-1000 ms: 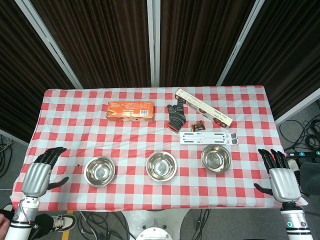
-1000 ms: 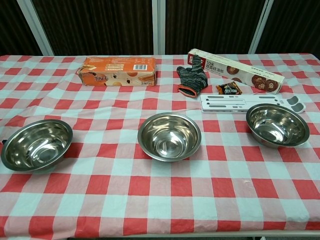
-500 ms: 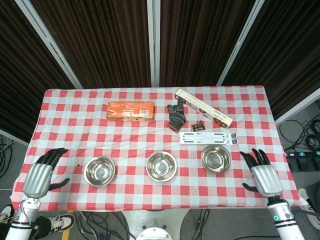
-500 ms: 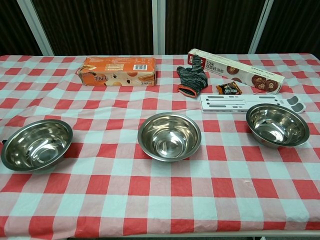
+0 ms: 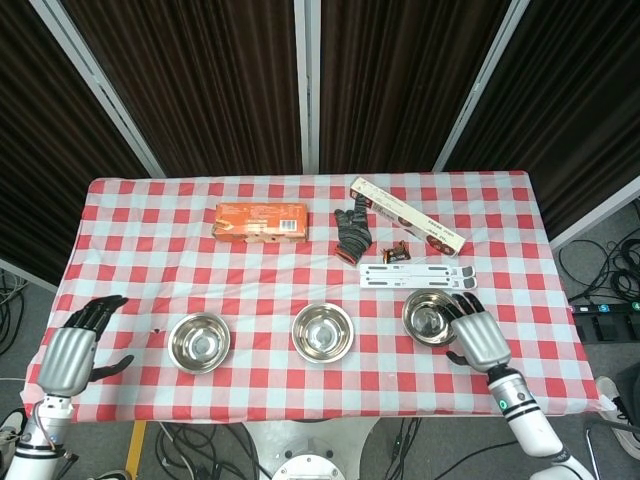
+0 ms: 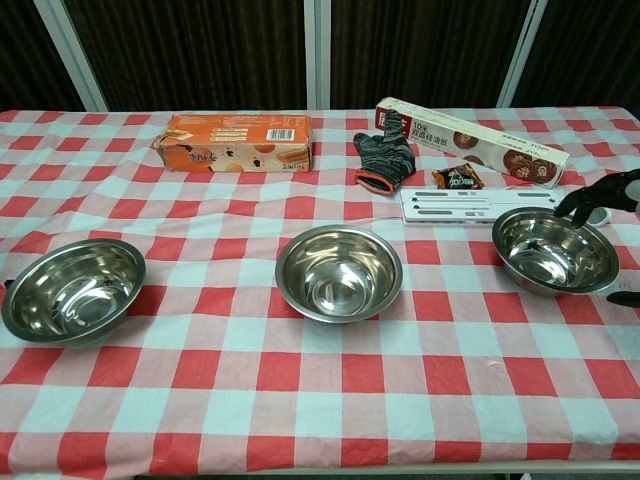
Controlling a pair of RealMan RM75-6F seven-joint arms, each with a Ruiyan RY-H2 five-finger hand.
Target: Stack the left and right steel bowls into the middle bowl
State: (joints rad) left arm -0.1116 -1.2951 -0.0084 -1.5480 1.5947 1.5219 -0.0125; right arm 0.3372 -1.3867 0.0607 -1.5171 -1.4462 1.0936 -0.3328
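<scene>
Three steel bowls stand in a row near the table's front edge: the left bowl (image 5: 199, 341) (image 6: 73, 288), the middle bowl (image 5: 322, 331) (image 6: 339, 272) and the right bowl (image 5: 430, 317) (image 6: 554, 250). All three are empty and upright. My right hand (image 5: 474, 334) (image 6: 603, 200) hovers at the right bowl's right rim with fingers spread, holding nothing. My left hand (image 5: 74, 353) is open over the table's left end, well left of the left bowl; the chest view does not show it.
Behind the bowls lie an orange biscuit box (image 5: 261, 222), a dark work glove (image 5: 352, 232), a long white biscuit box (image 5: 407, 227), a small snack packet (image 5: 396, 253) and a white flat bracket (image 5: 417, 275). Dark curtains close off the back.
My right hand has moved in from over the table's right end to the right bowl's rim. My left hand has barely shifted.
</scene>
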